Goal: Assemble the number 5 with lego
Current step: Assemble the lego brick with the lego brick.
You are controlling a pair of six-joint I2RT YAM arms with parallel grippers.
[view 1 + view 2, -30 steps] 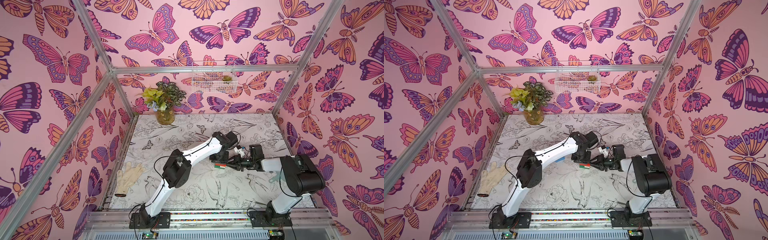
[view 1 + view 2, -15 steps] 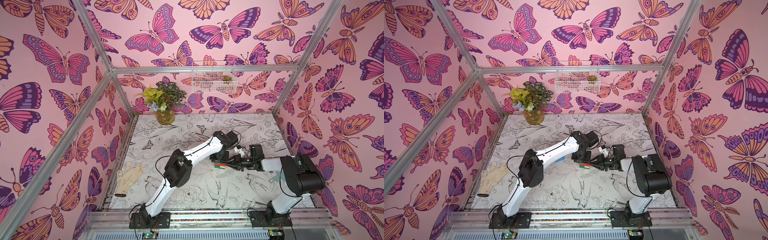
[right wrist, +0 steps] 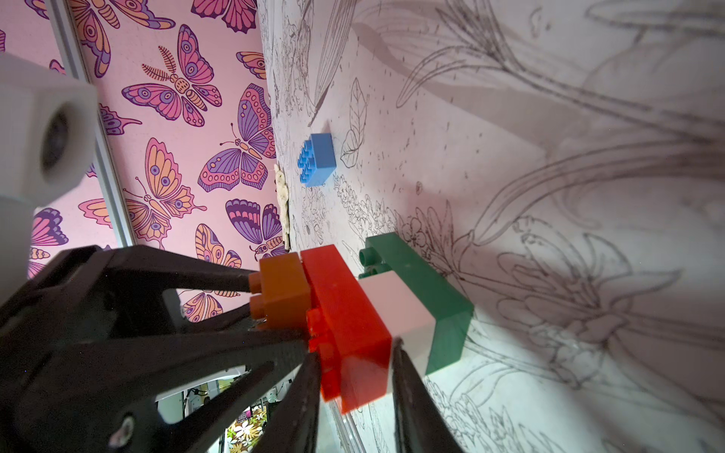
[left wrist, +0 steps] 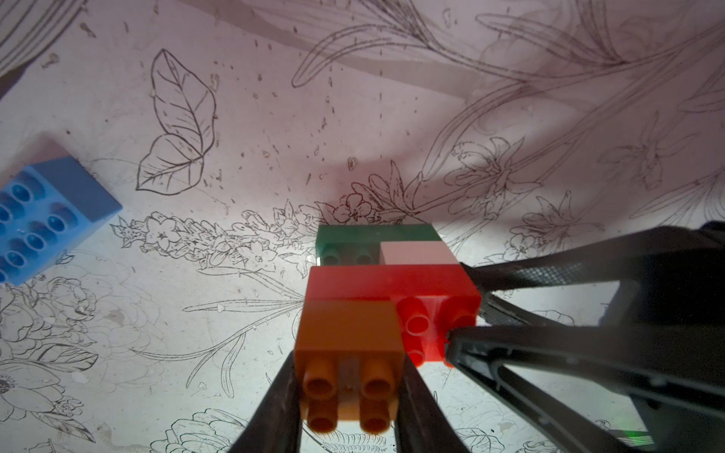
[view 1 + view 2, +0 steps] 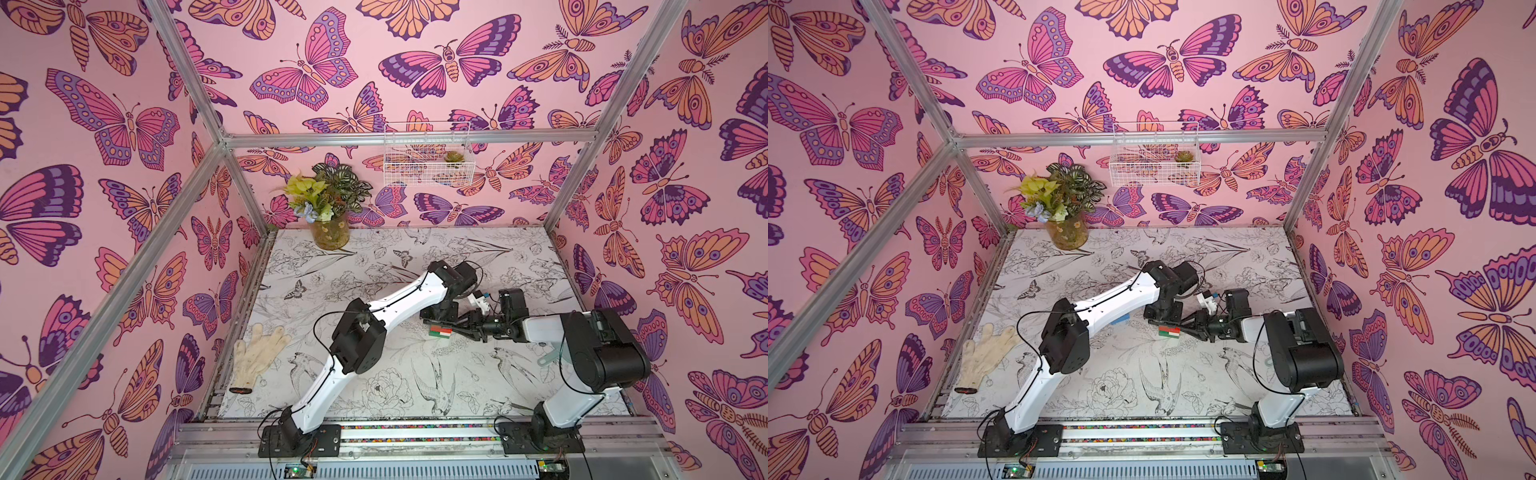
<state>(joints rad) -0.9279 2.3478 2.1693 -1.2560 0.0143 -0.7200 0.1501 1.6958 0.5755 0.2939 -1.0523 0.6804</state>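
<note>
Left fingers were clamped on the short orange-brown plastic brick. Right fingers pinched the joined long red plastic brick. The blue plastic brick lay apart.

Blue brick cut by frame edge, white housing blurred.

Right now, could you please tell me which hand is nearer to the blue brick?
Left. The left hand grips the orange brick, on the side facing the blue brick; the right hand grips the far end of the red brick.
</note>
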